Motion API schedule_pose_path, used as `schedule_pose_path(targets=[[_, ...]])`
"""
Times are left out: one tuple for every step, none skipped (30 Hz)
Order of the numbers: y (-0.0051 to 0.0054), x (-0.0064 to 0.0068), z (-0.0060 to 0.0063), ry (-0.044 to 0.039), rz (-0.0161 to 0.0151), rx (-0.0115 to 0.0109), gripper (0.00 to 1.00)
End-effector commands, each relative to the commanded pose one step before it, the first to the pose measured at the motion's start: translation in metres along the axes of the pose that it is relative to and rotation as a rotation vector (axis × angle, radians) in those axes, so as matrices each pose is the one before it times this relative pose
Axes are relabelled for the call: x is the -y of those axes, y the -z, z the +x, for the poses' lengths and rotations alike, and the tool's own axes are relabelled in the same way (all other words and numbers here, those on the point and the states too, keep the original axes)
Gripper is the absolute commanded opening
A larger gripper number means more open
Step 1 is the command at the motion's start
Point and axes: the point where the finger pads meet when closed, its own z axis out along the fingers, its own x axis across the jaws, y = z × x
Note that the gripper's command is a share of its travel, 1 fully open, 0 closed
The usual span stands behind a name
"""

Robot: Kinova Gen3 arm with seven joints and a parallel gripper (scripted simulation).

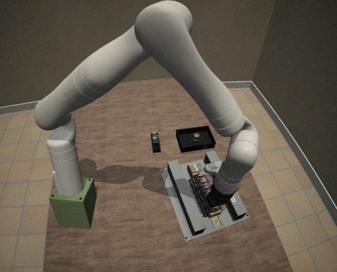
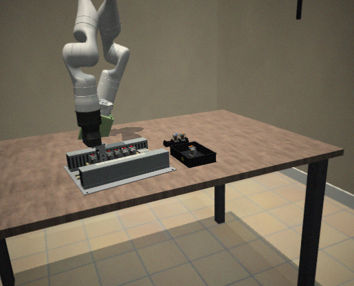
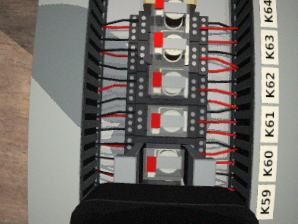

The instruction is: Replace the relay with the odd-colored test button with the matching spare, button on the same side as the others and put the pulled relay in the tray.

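My gripper (image 2: 102, 153) (image 3: 162, 158) is shut on a red-button relay (image 3: 169, 161) in the row, near label K60. Its button is on the left, like those of the relays (image 3: 172, 120) (image 3: 173, 83) (image 3: 174, 48) beyond it. Another red-button relay (image 2: 93, 159) stands on the other side of the fingers. The held relay looks upright; its exact height is not readable. A relay with an orange button (image 1: 195, 136) (image 2: 192, 151) lies or stands in the black tray (image 1: 187, 144) (image 2: 201, 159). The black holder (image 1: 156, 147) (image 2: 167, 143) bears a blue-button relay (image 1: 156, 140) and an orange-button relay.
Tall grey wire ducts (image 1: 183, 196) (image 2: 124, 168) run along both sides of the row on the mounting plate (image 1: 179, 213) (image 2: 130, 179). Red and black wires run between sockets and ducts. Neighbouring relays stand close to the fingers. The tray and holder are beyond the plate's far end.
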Motion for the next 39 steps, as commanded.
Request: schedule_pose_path(targets=[[-0.00037,-0.00055,0.00102,-0.00132,-0.00032,-0.00348,0.0],[-0.00019,-0.00001,0.00006,-0.00018,0.00014,-0.00026,0.0],[-0.00019,-0.00001,0.00006,-0.00018,0.00014,-0.00026,0.0],[-0.00019,-0.00001,0.00006,-0.00018,0.00014,-0.00026,0.0],[-0.00019,-0.00001,0.00006,-0.00018,0.00014,-0.00026,0.0],[-0.00019,-0.00001,0.00006,-0.00018,0.00014,-0.00026,0.0],[-0.00019,-0.00001,0.00006,-0.00018,0.00014,-0.00026,0.0],[-0.00019,-0.00001,0.00006,-0.00018,0.00014,-0.00026,0.0],[-0.00019,-0.00001,0.00006,-0.00018,0.00014,-0.00026,0.0],[0.0,0.0,0.0,0.0,0.0,0.0,0.0],[0.0,0.0,0.0,0.0,0.0,0.0,0.0],[0.00285,0.00009,-0.00077,0.00247,-0.00201,0.00361,0.0],[0.00006,0.00002,0.00019,-0.00018,0.00014,-0.00026,0.0],[0.00006,0.00002,0.00019,-0.00018,0.00014,-0.00026,0.0],[0.00006,0.00002,0.00019,-0.00018,0.00014,-0.00026,0.0],[0.00006,0.00002,0.00019,-0.00018,0.00014,-0.00026,0.0],[0.00006,0.00002,0.00019,-0.00018,0.00014,-0.00026,0.0],[0.00006,0.00002,0.00019,-0.00018,0.00014,-0.00026,0.0],[0.00006,0.00002,0.00019,-0.00018,0.00014,-0.00026,0.0],[0.00006,0.00002,0.00019,-0.00018,0.00014,-0.00026,0.0],[0.00006,0.00002,0.00019,-0.00018,0.00014,-0.00026,0.0],[0.00006,0.00002,0.00019,-0.00018,0.00014,-0.00026,0.0],[0.00006,0.00002,0.00019,-0.00018,0.00014,-0.00026,0.0],[0.00006,0.00002,0.00019,-0.00018,0.00014,-0.00026,0.0],[0.00006,0.00002,0.00019,-0.00018,0.00014,-0.00026,0.0],[0.00006,0.00002,0.00019,-0.00018,0.00014,-0.00026,0.0],[0.0,0.0,0.0,0.0,0.0,0.0,0.0],[0.0,0.0,0.0,0.0,0.0,0.0,0.0],[-0.00056,-0.00066,-0.00189,0.00263,-0.00265,0.00248,0.0],[0.00008,0.00007,0.00024,-0.00019,0.00018,-0.00019,0.0],[0.00008,0.00007,0.00024,-0.00019,0.00018,-0.00019,0.0],[0.00008,0.00007,0.00024,-0.00019,0.00018,-0.00019,0.0],[0.00008,0.00007,0.00024,-0.00019,0.00018,-0.00019,0.0],[0.00008,0.00007,0.00024,-0.00019,0.00018,-0.00019,0.0],[0.00008,0.00007,0.00024,-0.00019,0.00018,-0.00019,0.0],[0.00008,0.00007,0.00024,-0.00019,0.00018,-0.00019,0.0],[0.00008,0.00007,0.00024,-0.00019,0.00018,-0.00019,0.0],[0.00008,0.00007,0.00024,-0.00019,0.00018,-0.00019,0.0],[0.00008,0.00007,0.00024,-0.00019,0.00018,-0.00019,0.0]])
